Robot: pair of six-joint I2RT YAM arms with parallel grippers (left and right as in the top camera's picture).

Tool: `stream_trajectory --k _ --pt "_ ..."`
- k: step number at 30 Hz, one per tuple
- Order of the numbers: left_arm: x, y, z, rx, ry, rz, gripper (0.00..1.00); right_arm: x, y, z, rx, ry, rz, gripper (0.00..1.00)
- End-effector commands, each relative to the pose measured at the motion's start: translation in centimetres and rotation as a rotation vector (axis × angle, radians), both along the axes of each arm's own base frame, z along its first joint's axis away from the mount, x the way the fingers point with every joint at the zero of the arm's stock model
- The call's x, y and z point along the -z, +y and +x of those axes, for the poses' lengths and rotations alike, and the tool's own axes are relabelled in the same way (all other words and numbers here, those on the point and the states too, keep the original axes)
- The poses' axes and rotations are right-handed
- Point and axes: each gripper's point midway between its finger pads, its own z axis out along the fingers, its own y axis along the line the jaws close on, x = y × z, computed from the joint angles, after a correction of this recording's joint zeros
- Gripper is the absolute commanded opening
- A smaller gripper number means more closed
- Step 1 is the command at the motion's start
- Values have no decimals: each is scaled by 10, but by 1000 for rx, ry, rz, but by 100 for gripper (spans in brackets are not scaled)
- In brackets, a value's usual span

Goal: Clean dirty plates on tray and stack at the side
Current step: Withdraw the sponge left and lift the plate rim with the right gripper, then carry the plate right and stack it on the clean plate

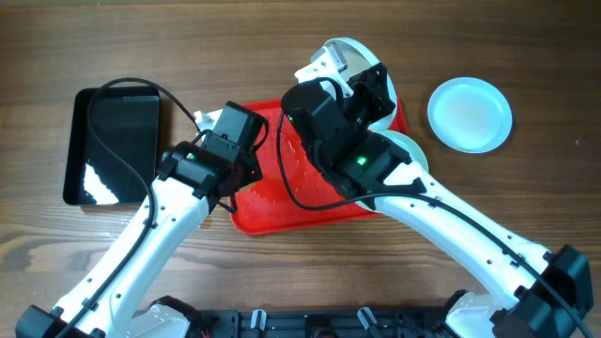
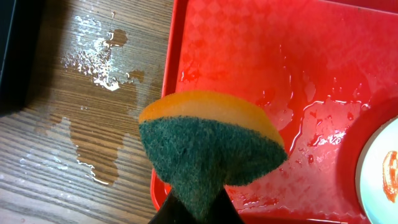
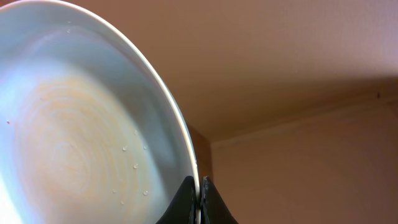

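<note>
Overhead, the right gripper (image 1: 349,75) holds a round mint-white plate (image 1: 340,53) tilted above the far right corner of the red plastic tray (image 1: 272,202). Left wrist: the left gripper (image 2: 194,210) clamps a soft yellow-green sponge (image 2: 211,149) over the tray's wet left rim. Right wrist: jaws pinch the thin rim; the plate looks stiff, light, wet, likely slippery.

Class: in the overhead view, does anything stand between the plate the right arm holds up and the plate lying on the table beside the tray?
Nothing visible does. Only bare table lies between the held plate, pinched by its rim in the right gripper, and the side plate.
</note>
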Motion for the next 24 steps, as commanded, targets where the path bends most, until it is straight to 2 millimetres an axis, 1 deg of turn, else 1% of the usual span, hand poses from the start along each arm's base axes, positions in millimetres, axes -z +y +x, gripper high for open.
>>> stream_trajectory --k 1,3,6,10,11,12,14,15,17,19,21,24 --pt "3 1 0 -15 7 -3 4 -12 -6 -5 31 -55 46 4" --pt "3 1 0 -15 7 -3 4 -10 -4 -5 28 -61 81 4" --pt "3 1 0 -15 8 -3 4 0 1 -5 -3 -29 122 4" --pt "3 1 0 -15 8 -3 4 27 13 -7 -55 46 278 4" --pt "3 1 0 -15 8 -3 4 38 19 -8 -75 89 342 4" --pt "3 1 0 -15 8 -3 4 53 27 -11 -97 151 444 4" --pt "3 1 0 -15 8 -3 4 75 45 -18 -130 261 622 4" --pt "4 1 0 -15 9 -3 4 83 54 -21 -151 315 698 4" --pt "4 1 0 -15 10 -2 4 91 65 -24 -169 382 816 4" --pt "5 1 0 -15 13 0 4 94 57 -19 -120 382 892 4" --pt "6 1 0 -14 18 4 4 96 40 -11 -64 375 932 4" --pt "7 1 0 -11 18 4 4 104 10 0 3 411 1006 4"
